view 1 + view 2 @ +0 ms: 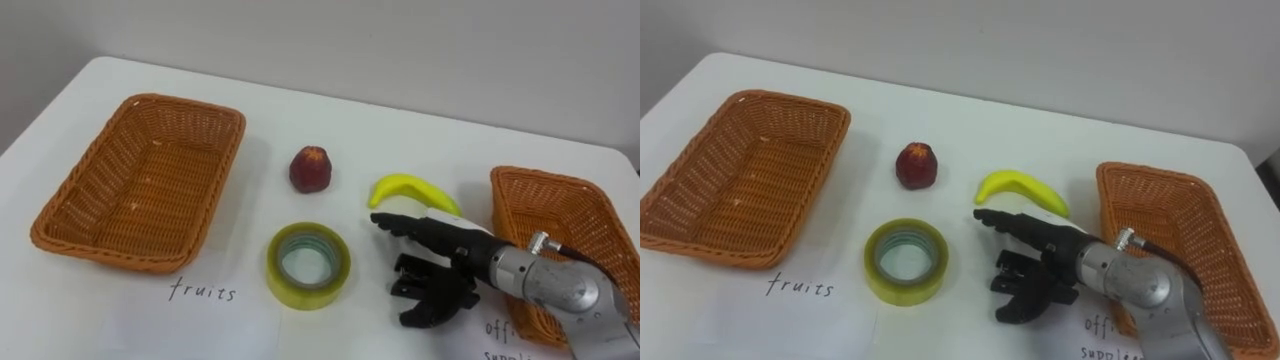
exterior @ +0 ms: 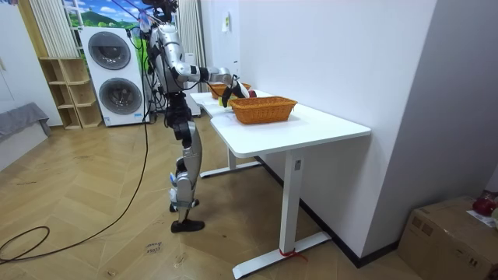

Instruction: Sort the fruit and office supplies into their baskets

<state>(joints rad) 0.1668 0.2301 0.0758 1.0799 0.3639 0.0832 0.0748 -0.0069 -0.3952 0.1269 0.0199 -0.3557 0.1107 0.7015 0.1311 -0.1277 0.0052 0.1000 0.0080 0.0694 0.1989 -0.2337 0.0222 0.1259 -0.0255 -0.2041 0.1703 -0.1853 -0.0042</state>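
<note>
White tabletop (image 1: 480,150) is carrying everything, with the robot standing at its long edge in the room view. At far left one empty wicker basket (image 1: 60,215) is sitting, a handwritten label lying just in front of it. Next, one red fruit (image 1: 311,168) is standing upright near the table's middle. It is probably firm and light but round enough to roll, so wrapping it from above looks safest. Just in front of it one yellow tape roll (image 1: 305,296) is lying flat. It is likely stiff, light and smooth-sided, best pinched across its wall or hooked through the hole. Right of these, one banana (image 1: 410,188) is lying on its side. It is probably soft enough to bruise, so it is asking for a gentle hold across its middle. The right hand (image 1: 440,265) is hovering just in front of the banana, its fingers reaching left and its thumb held apart around a black stapler, holding nothing. At far right a second empty basket (image 1: 530,178) is waiting. That is making two baskets, two fruits and two office items.
</note>
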